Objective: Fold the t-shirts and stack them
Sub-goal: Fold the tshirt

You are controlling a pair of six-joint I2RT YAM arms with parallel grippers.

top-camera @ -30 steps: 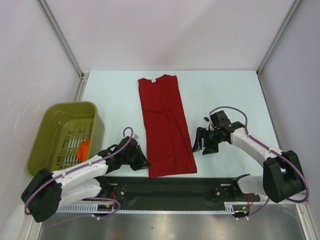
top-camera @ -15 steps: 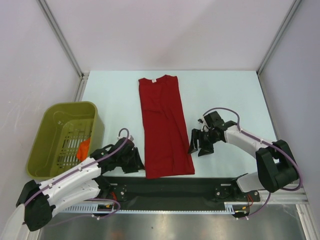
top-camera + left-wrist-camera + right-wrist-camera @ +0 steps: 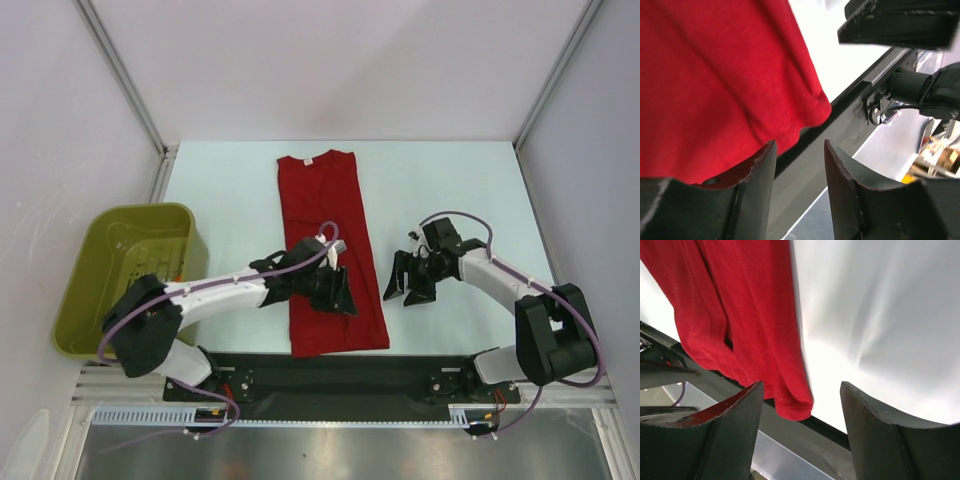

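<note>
Near the front edge of the table [image 3: 455,185], our left gripper [image 3: 336,292] hangs spread over the red t-shirt [image 3: 322,215], right gripper [image 3: 404,287] spread just beside it.

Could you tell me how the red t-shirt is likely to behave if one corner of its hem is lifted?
The red t-shirt will probably be floppy: it lies flat with soft creases, so it should drape and trail. It looks thin and likely light. The stitched hem may give firmer purchase.
</note>
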